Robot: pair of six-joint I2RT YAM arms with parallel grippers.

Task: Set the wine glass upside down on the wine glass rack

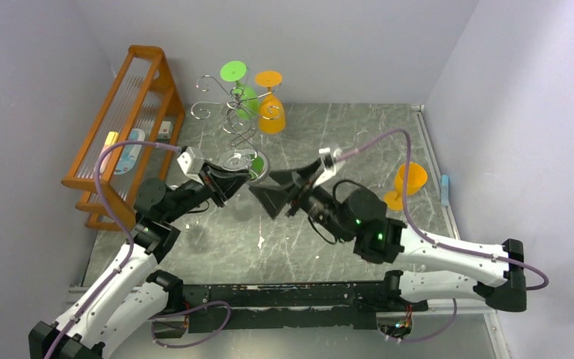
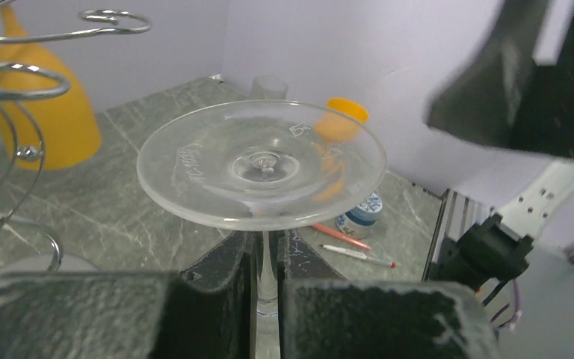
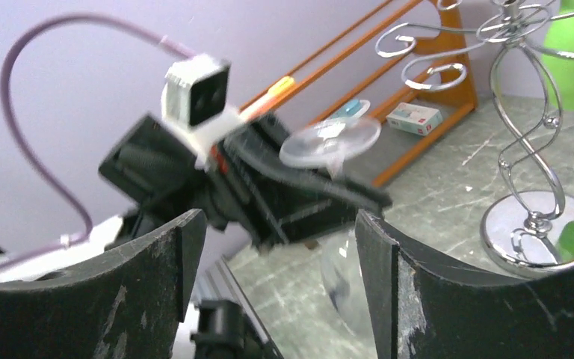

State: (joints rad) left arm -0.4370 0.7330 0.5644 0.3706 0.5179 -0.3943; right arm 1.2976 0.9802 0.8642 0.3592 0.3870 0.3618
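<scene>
The wine glass (image 2: 261, 168), clear, is inverted with its round foot uppermost. Its thin stem is pinched between the clenched fingers of the left hand (image 2: 267, 269), which holds it over the bench (image 1: 359, 142), near the mirrored base of the wine glass rack (image 3: 519, 224). Raised lettering curves round the foot but is too faint to read, and the right hand (image 3: 276, 247) is released, its fingers spread wide and apart from the glass.
</scene>
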